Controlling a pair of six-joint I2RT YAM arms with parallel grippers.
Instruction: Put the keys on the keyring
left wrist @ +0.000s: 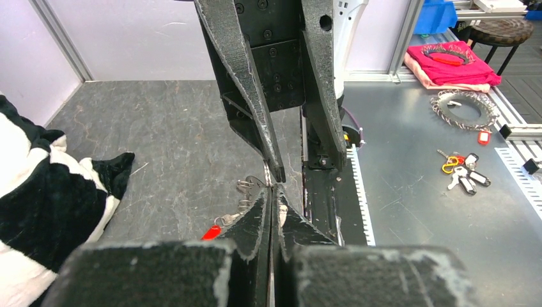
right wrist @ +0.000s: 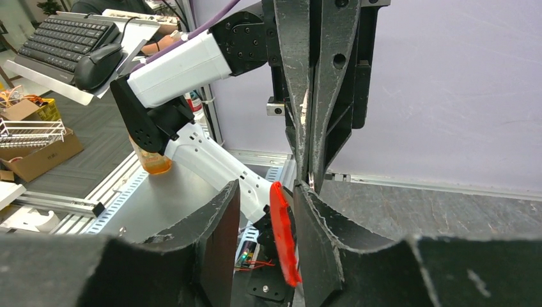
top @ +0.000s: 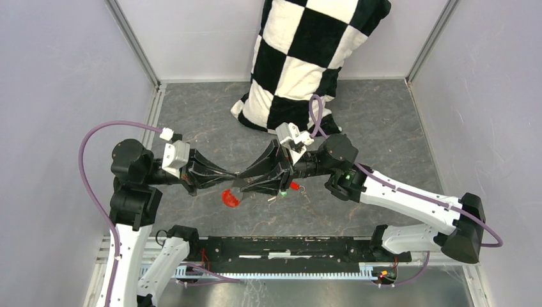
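Top external view: the two arms meet tip to tip over the grey desk (top: 383, 128), the left gripper (top: 231, 177) reaching in from the left and the right gripper (top: 241, 182) from the right, with the checkered pillow (top: 307, 57) propped against the back wall behind them. The keyring (top: 229, 198) shows here only as a red patch just below the meeting point. A red-headed key (top: 294, 185) and what looks like the green-headed key (top: 282, 191) sit close under the right gripper's body (too small to tell how they lie). The left wrist view shows what the overhead one cannot: the left fingers (left wrist: 255, 217) are pressed flat together, with thin wire rings (left wrist: 249, 187) at their tip and a sliver of red on the desk behind, so they appear to pinch the ring. It also catches a separate bunch of keys (left wrist: 463, 169) on a metal surface beyond the desk. The right wrist view alone shows the red fob (right wrist: 281, 236) hanging edge-on in the gap between the right fingers (right wrist: 217, 243), which stand moderately apart. The fob lies near one finger and clear of the other. The left gripper's closed tips come down from above just beside it.
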